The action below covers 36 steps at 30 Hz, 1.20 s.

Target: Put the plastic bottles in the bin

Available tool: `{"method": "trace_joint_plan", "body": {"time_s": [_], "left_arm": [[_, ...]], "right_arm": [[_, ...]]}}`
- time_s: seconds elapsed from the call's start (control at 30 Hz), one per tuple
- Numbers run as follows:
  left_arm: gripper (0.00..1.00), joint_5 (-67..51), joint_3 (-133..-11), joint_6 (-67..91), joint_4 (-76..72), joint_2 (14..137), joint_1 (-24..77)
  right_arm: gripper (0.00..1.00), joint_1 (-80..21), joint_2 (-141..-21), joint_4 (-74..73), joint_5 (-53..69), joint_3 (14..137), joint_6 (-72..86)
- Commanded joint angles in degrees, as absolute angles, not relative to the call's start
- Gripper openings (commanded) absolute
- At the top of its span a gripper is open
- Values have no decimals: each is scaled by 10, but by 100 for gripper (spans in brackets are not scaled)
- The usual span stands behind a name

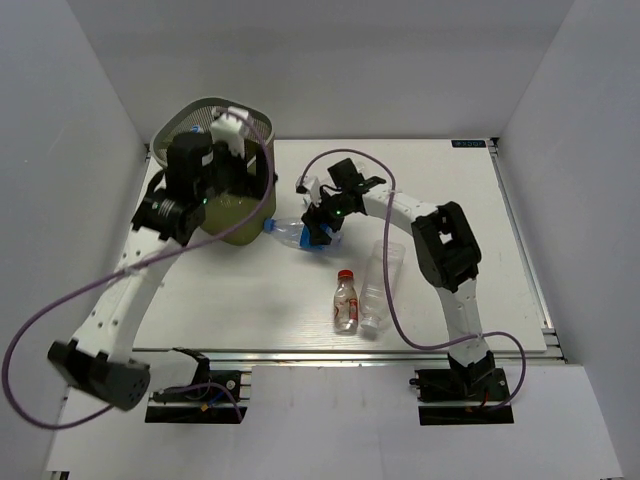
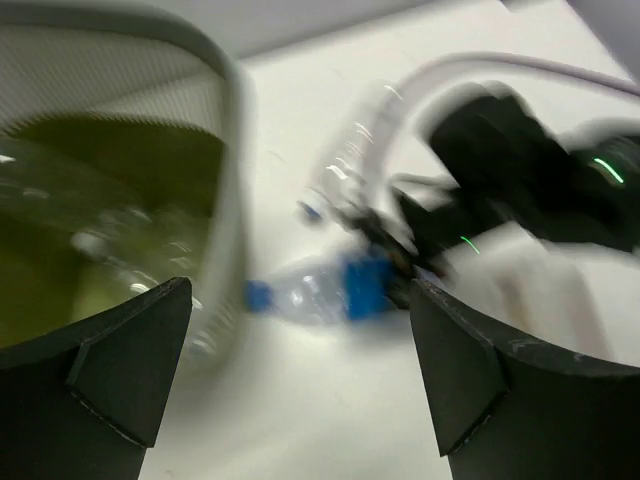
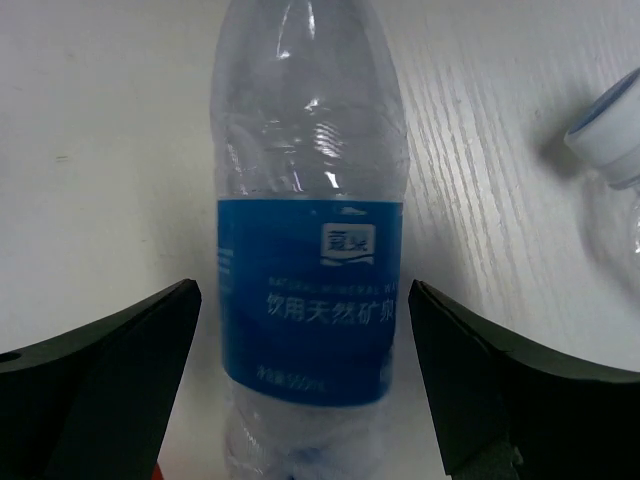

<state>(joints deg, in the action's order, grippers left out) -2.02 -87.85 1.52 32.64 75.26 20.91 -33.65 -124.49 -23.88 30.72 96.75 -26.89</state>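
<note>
the right gripper (image 3: 305, 292) hangs spread wide over the blue-label bottle (image 3: 310, 262), one finger on each side and neither touching. that bottle lies on the table (image 1: 440, 180) just beside the bin (image 1: 238, 228), cap end toward it. to do the grasp well, we would drop a little lower so the fingers straddle the label band, not the tapering shoulder, then close gently, since thin plastic likely buckles and slips. the left gripper (image 2: 300, 295) is spread and empty too, up by the bin's rim. its view is blurred, so we can't say how much room it leaves, and we'd want it out of the way before the carry. a red-capped bottle (image 1: 346, 302) and a clear bottle (image 1: 376, 285) lie farther from the bin.
</note>
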Motion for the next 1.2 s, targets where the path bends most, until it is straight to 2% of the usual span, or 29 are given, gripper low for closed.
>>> {"method": "trace_joint_plan", "body": {"time_s": [0.0, 0.07, 0.2, 0.3, 0.33, 0.37, 0.4, 0.43, 0.47, 0.6, 0.83, 0.87, 0.93, 0.97, 1.0, 1.03, 1.1, 1.13, 1.17], "left_arm": [[99, -203, -763, 32, 379, 662, 214], [99, -215, -712, 58, 379, 592, 219], [99, -246, -602, 99, 379, 529, 224], [99, -269, -550, 126, 379, 524, 229], [99, -275, -541, 131, 373, 524, 229], [99, -280, -525, 137, 373, 524, 236], [99, -280, -519, 137, 373, 524, 242], [99, -286, -512, 137, 373, 533, 242], [99, -292, -502, 137, 373, 547, 248], [99, -308, -483, 148, 358, 592, 273], [99, -308, -446, 185, 253, 682, 349], [99, -302, -446, 185, 243, 696, 358], [99, -294, -446, 185, 217, 724, 374], [99, -294, -446, 191, 211, 736, 388], [99, -288, -446, 191, 199, 760, 395], [99, -288, -453, 191, 199, 771, 400], [99, -288, -453, 191, 192, 788, 410], [99, -283, -453, 191, 192, 794, 419], [99, -283, -453, 191, 192, 794, 426]], "right_arm": [[90, -347, -1253, -235, 235, 998, -255], [90, -356, -1262, -233, 197, 996, -259], [90, -365, -1281, -243, 158, 990, -275], [61, -365, -1273, -260, 180, 984, -285], [34, -360, -1267, -275, 191, 983, -287], [17, -354, -1243, -281, 227, 980, -290], [4, -348, -1233, -296, 238, 978, -295], [0, -347, -1208, -323, 253, 976, -310], [0, -344, -1182, -334, 306, 975, -329], [0, -313, -1073, -375, 346, 962, -345], [0, -277, -929, -238, 355, 922, -291], [0, -279, -913, -164, 356, 918, -285], [0, -286, -911, -113, 382, 915, -263], [0, -287, -917, -14, 389, 921, -252], [0, -290, -924, 23, 412, 927, -238], [0, -297, -957, 123, 424, 932, -210], [0, -309, -983, 186, 449, 964, -193], [0, -312, -1036, 212, 474, 974, -166], [0, -327, -1054, 325, 475, 994, -149]]}}
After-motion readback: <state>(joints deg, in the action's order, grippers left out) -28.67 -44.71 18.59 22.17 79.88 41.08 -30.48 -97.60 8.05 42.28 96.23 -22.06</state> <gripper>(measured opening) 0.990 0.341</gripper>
